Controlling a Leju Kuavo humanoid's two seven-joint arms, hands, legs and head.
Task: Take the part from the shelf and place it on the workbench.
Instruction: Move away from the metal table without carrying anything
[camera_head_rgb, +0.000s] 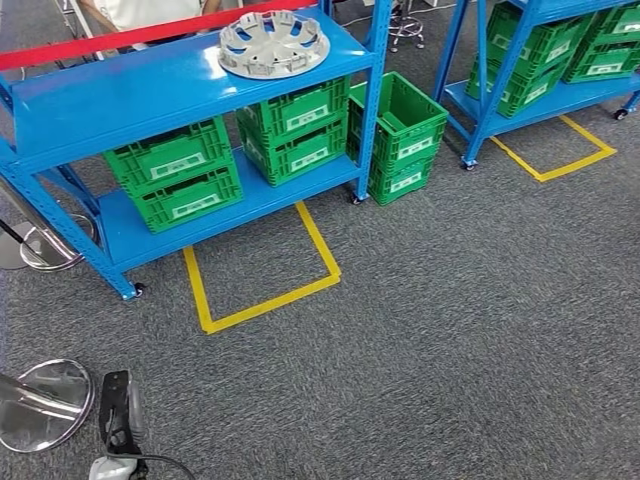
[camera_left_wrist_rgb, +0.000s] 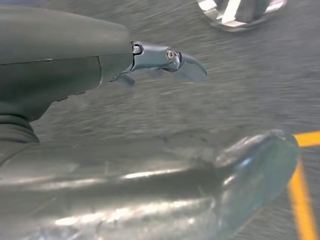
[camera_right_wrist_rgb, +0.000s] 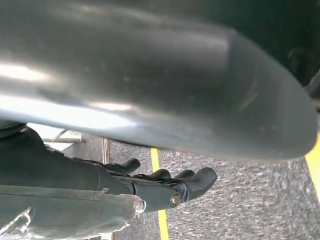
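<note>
The wheel cover is showing pale silver-grey with blue gaps between its spokes. The shelf carrying it is glowing bright blue, and a red bar is running along its back edge. The crates on the lower board are showing vivid green with white labels. The carpet is looking speckled grey, and yellow tape is outlining squares on it. The left hand is appearing dull grey; the right hand is appearing nearly black.
</note>
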